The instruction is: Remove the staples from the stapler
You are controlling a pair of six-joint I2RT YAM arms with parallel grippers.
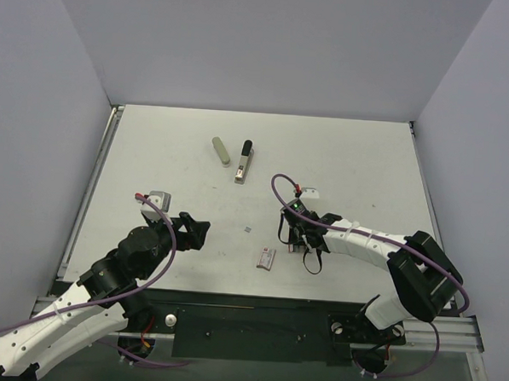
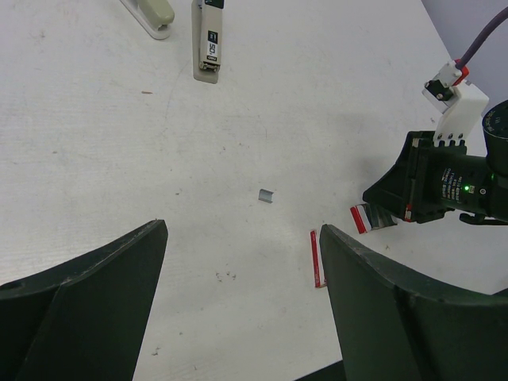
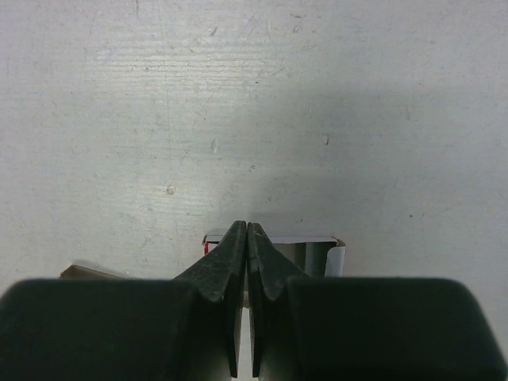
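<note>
Stapler (image 1: 244,162) lies far-centre, untouched. Left gripper (image 1: 197,232) spread wide, facing it, probably readied for reaching. Right gripper (image 3: 242,228) pressed together, empty.

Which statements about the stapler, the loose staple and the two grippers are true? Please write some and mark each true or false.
1. The left gripper is open and holds nothing. True.
2. The right gripper stands wide open. False: its fingers are shut together.
3. The stapler lies on the table, apart from both grippers. True.
4. In the top view, the stapler lies left of the grey bar. False: it lies right of the bar.
5. A small loose staple lies on the table between the two grippers. True.
</note>
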